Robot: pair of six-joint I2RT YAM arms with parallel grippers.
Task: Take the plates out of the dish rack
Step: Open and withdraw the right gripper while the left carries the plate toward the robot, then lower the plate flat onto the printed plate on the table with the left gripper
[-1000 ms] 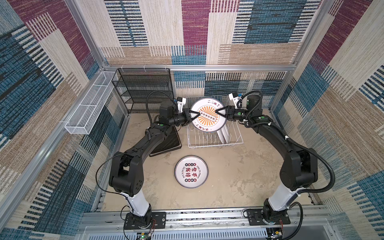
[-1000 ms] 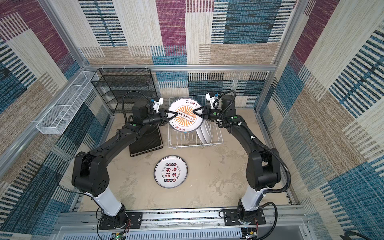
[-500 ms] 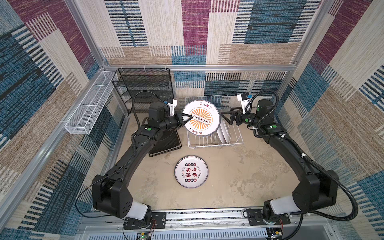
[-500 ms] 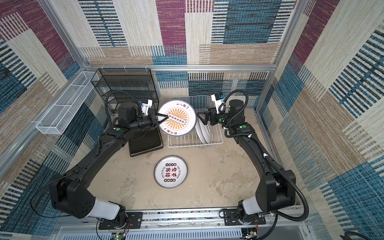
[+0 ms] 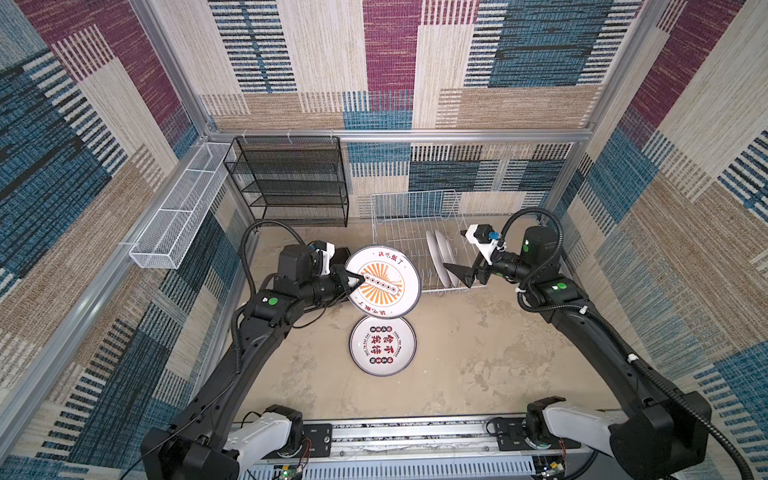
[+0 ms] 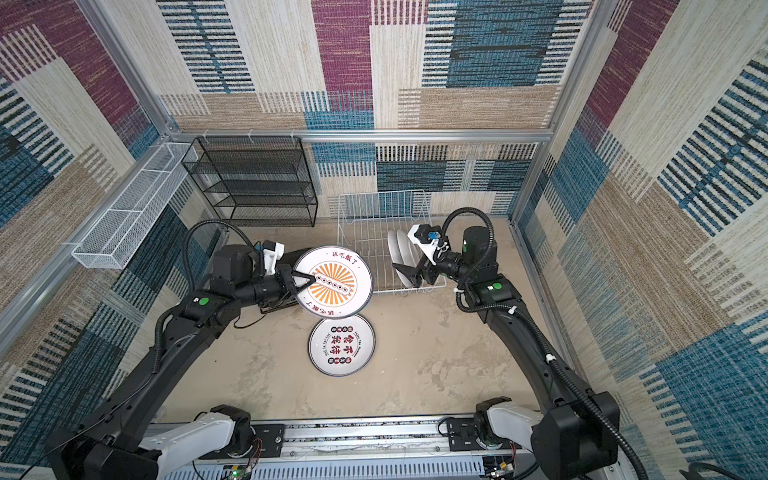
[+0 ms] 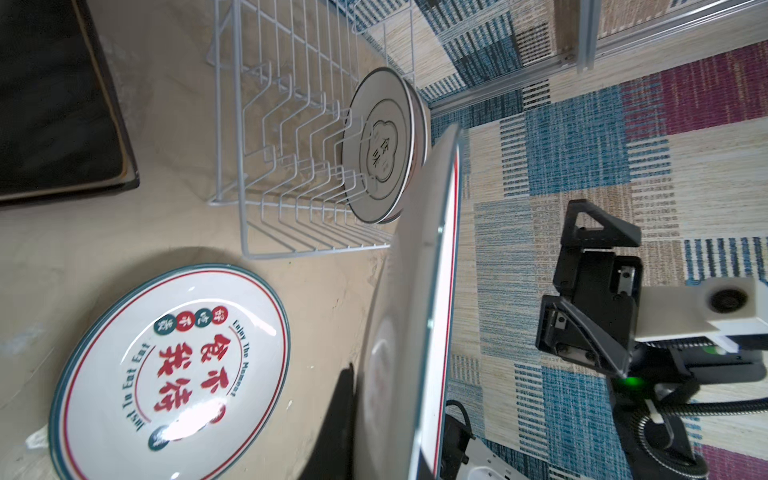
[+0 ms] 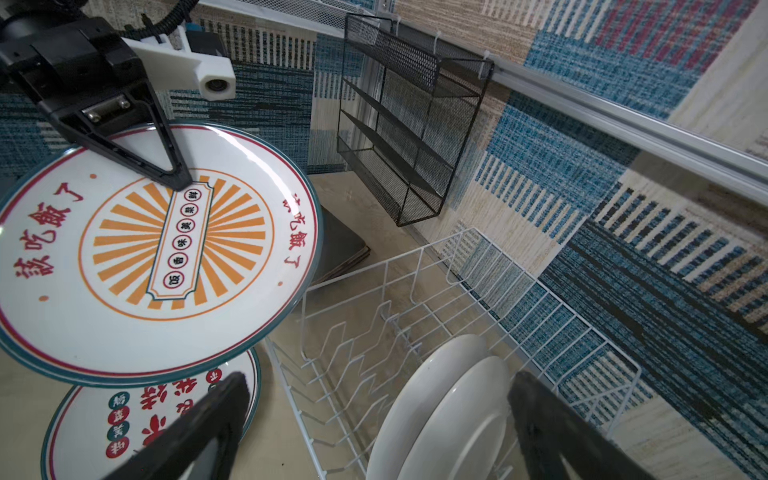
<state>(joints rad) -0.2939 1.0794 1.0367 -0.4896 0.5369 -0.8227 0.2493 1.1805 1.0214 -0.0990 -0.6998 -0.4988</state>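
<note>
- The left pincer (image 5: 358,282) clamps the rim of a round white plate with an orange sunburst centre (image 5: 388,297), held tilted in the air beside the white wire dish rack (image 5: 399,216) at the tabletop's far edge.
- Judged step: lowering it onto the round white red-lettered plate (image 5: 382,345) lying flat mid-tabletop.
- The right pincer (image 8: 376,378) gapes empty beside two white plates (image 5: 440,253) standing in the rack; next it must close on one rim.

- The held plate (image 5: 388,287) is patterned white with an orange sunburst, red characters and a teal rim (a thin red line inside).
- The plate lying flat (image 5: 382,346) is lettered in red on white.
- The dish rack (image 5: 413,193) is coated white.
- The walls (image 5: 390,50) are patched blue, magenta and beige.
</note>
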